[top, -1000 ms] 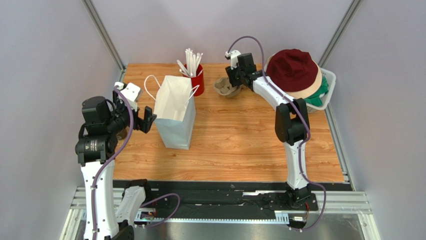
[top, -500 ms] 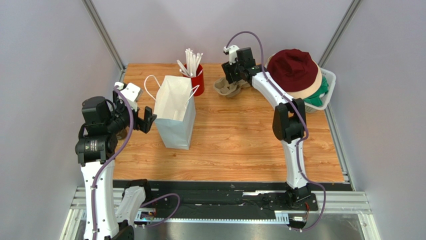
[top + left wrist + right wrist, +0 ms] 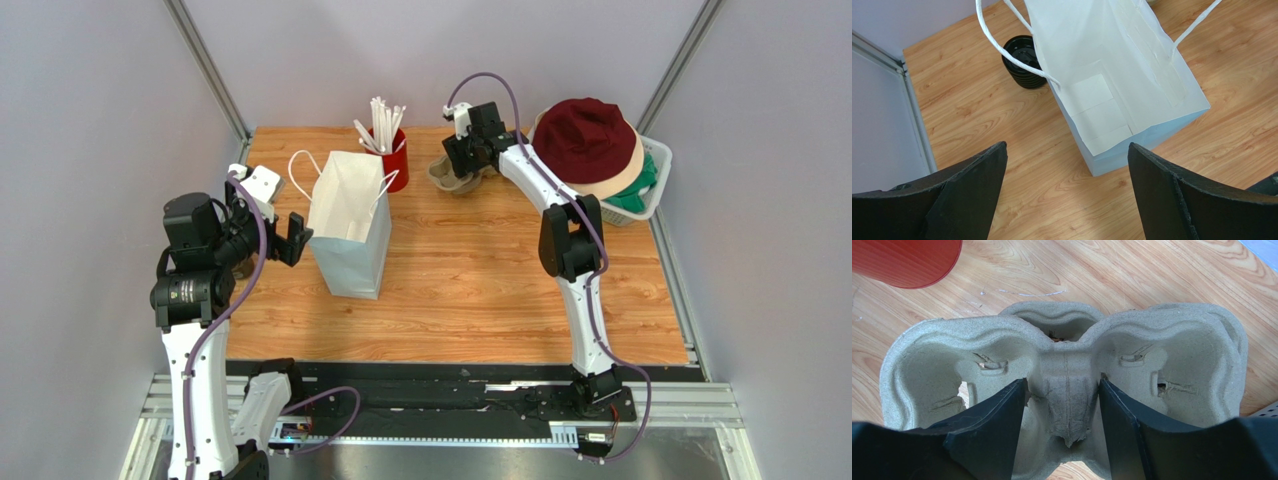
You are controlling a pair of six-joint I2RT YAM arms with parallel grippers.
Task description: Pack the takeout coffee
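The takeout coffee is in a black cup beside the bag. A grey pulp cup carrier (image 3: pixel 452 180) (image 3: pixel 1172 355) lies at the back of the table. My right gripper (image 3: pixel 463 160) (image 3: pixel 1062 382) is down over it, open, one finger on each side of the carrier's middle ridge and close against it. The white paper bag (image 3: pixel 348 235) (image 3: pixel 1117 75) stands open and upright at the left, with nothing showing inside. My left gripper (image 3: pixel 294 237) (image 3: pixel 1067 145) hangs wide open just left of the bag, above the wood, holding nothing.
A red cup of white straws (image 3: pixel 392 160) (image 3: pixel 907 260) stands behind the bag. The black coffee cup (image 3: pixel 1024 61) sits on the wood beside the bag. A white basket (image 3: pixel 660 160) at the back right holds a dark red hat (image 3: pixel 590 135).
My right gripper is still over the carrier, and its jaws have widened. The left arm and the bag have not moved.
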